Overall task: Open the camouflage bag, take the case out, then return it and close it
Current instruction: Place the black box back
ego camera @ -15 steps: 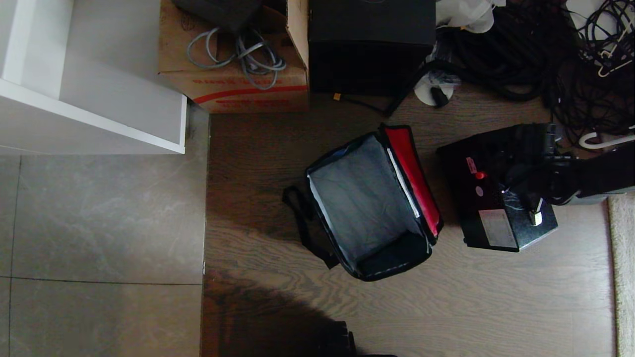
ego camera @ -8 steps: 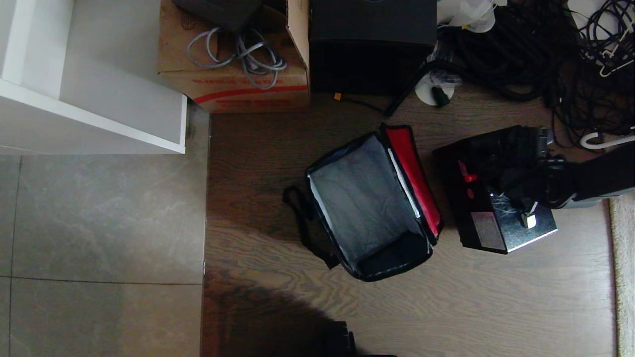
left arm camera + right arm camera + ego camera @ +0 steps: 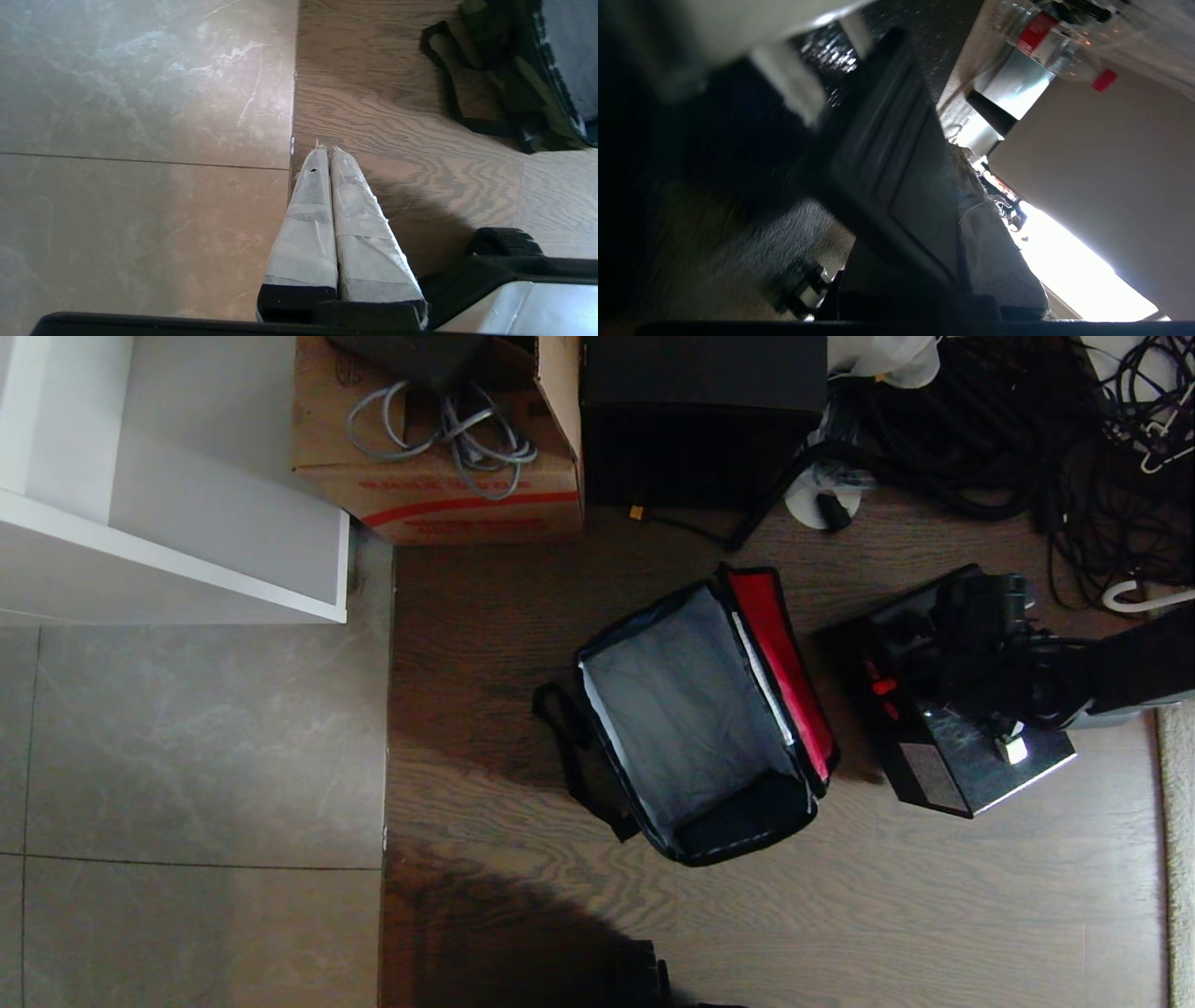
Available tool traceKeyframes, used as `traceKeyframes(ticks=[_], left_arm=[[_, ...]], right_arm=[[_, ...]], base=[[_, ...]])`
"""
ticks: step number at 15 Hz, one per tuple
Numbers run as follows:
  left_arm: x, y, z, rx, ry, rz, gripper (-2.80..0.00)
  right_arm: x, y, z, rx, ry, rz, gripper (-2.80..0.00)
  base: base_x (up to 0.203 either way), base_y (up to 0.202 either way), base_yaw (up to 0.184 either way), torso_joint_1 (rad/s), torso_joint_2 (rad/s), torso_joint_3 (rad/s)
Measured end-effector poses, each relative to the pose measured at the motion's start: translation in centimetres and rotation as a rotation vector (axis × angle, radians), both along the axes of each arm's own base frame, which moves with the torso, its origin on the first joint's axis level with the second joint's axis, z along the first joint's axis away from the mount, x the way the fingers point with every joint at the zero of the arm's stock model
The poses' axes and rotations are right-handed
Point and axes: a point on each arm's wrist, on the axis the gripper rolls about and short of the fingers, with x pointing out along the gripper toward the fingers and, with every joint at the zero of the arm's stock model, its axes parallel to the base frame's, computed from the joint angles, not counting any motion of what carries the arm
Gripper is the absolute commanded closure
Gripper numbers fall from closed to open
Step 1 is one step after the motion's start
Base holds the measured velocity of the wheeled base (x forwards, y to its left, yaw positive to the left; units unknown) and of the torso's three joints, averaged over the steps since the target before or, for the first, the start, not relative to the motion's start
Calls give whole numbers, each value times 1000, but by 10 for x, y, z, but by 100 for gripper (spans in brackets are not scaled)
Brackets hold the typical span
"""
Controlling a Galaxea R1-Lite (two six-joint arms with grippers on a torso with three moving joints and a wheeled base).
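Open camouflage bag point(image 3: 695, 719) on the floor; right gripper point(image 3: 980, 658) pinches the handle of the case point(image 3: 962, 747) to its right; left gripper point(image 3: 329, 158) pressed together

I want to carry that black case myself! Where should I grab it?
Judging by its shape, take the case by the black top handle, coming from above. The right gripper is already closed there; the handle faces up, clear of the camouflage bag.

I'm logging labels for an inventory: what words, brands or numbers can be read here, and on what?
None can be read.
Brown cardboard carton: red printed line under a red stripe, too blurred.
Black rectangular hard case: pale label on its side, too blurred.
Clear bottle: red label, illegible.
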Motion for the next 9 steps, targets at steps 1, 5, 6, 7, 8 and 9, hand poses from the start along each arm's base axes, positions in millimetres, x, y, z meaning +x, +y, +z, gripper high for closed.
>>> traceKeyframes(ticks=[1, 5, 6, 7, 8, 9], left_arm=[[0, 0, 0, 0, 0, 0, 0], [0, 0, 0, 0, 0, 0, 0], [0, 0, 0, 0, 0, 0, 0], [0, 0, 0, 0, 0, 0, 0], [0, 0, 0, 0, 0, 0, 0], [0, 0, 0, 0, 0, 0, 0]], right_arm=[[-7, 5, 4, 1, 2, 12, 0], [-30, 19, 22, 11, -24, 64, 0], [-34, 19, 28, 12, -40, 62, 0], [-38, 19, 32, 11, -50, 57, 0], [-41, 18, 36, 10, -64, 54, 0], [-43, 19, 39, 9, -73, 51, 0]], base=[[0, 0, 0, 0, 0, 0], [0, 0, 0, 0, 0, 0], [0, 0, 0, 0, 0, 0], [0, 0, 0, 0, 0, 0], [0, 0, 0, 0, 0, 0], [0, 0, 0, 0, 0, 0]])
